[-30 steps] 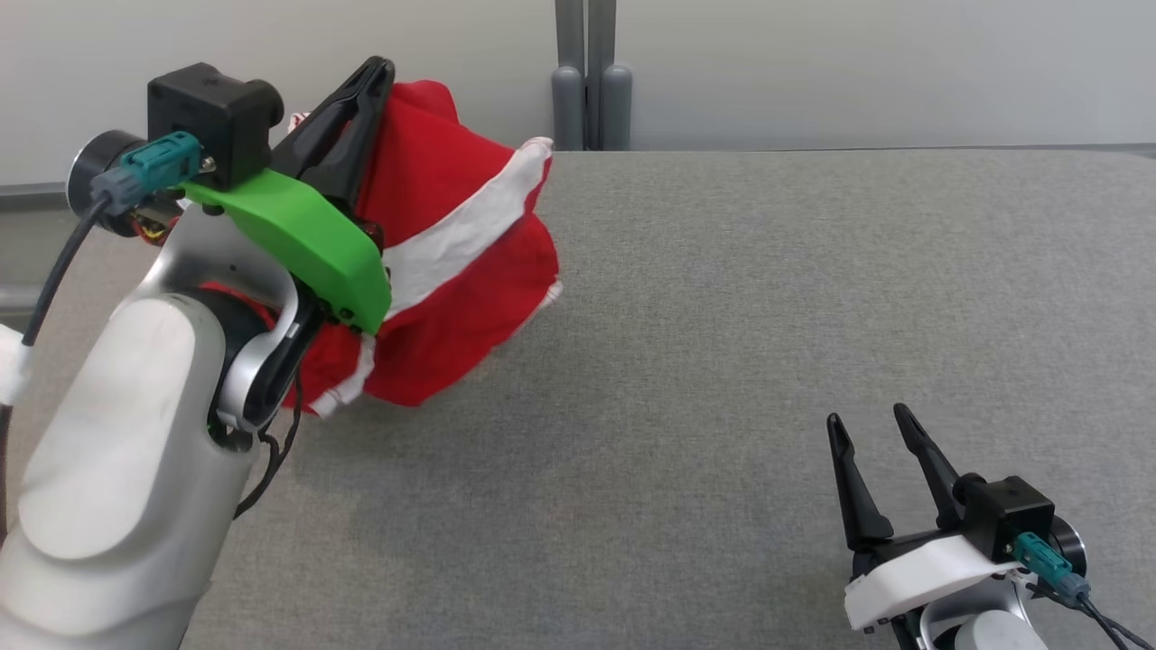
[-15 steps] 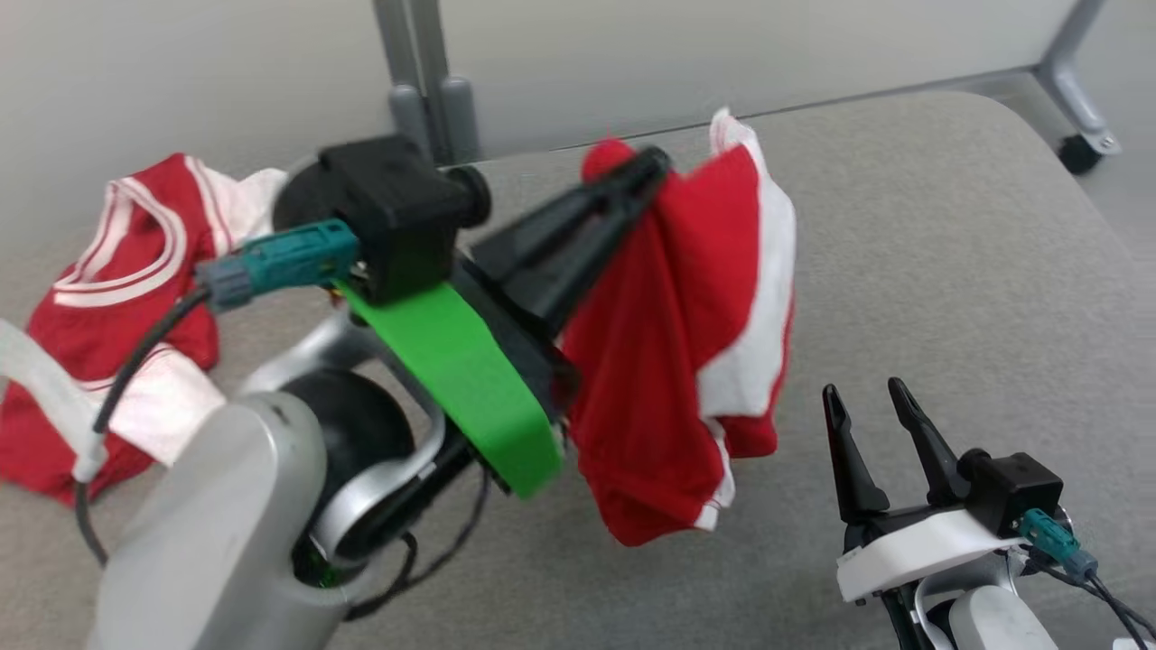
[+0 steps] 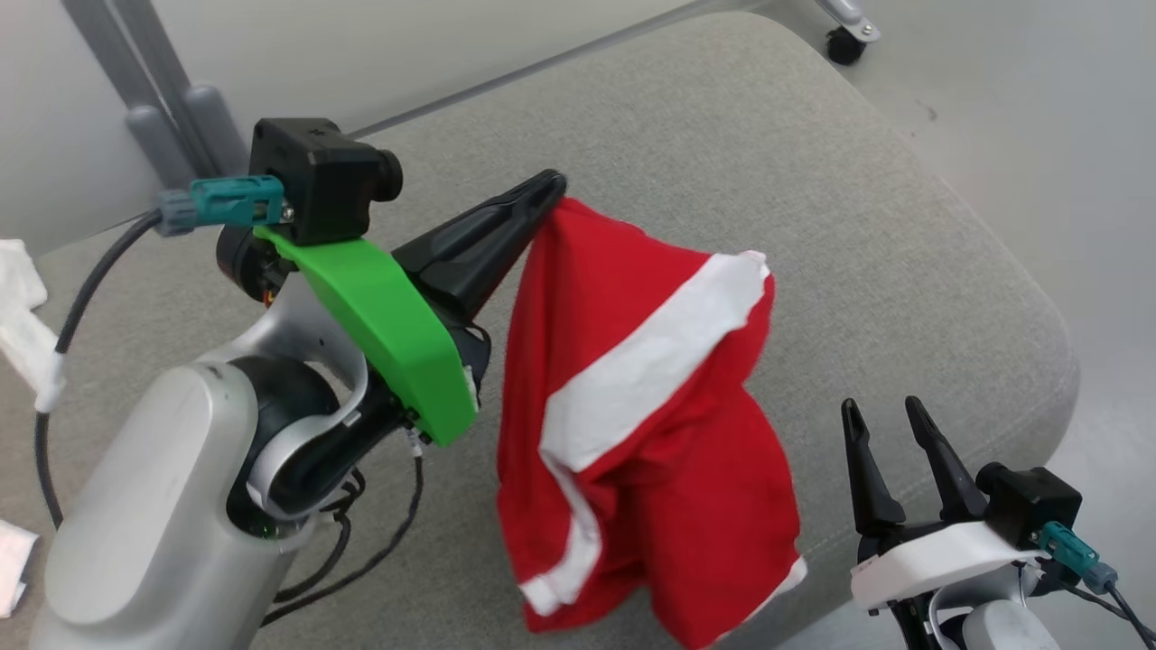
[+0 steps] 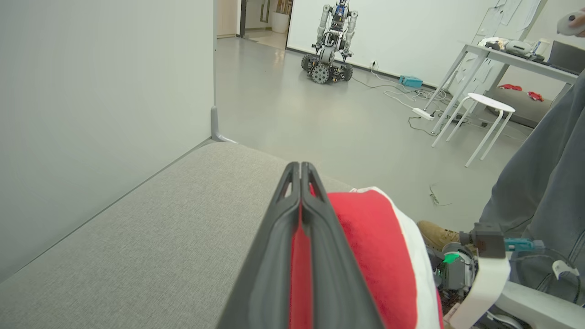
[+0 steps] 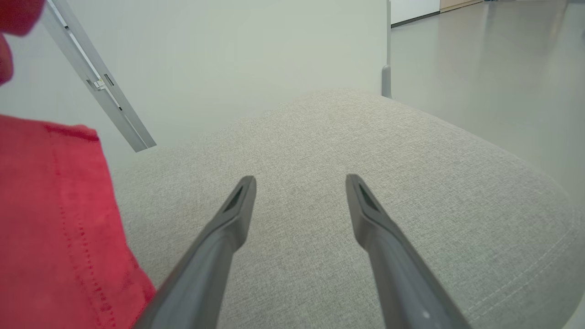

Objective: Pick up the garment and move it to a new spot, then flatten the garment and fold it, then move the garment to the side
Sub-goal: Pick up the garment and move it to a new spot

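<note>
Pinching the red garment (image 3: 632, 406) by its top in the pressed-together left gripper (image 3: 542, 194) — dangling it above the grey cushion (image 3: 858, 226), probably for carrying — holding the right gripper (image 3: 880, 415) spread, empty, at 4 o'clock.

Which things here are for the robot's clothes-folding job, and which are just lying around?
For the job: red garment, left tool gripping it, open right tool, grey padded table.
Just lying about: white cloth, white stool, other robot.
</note>
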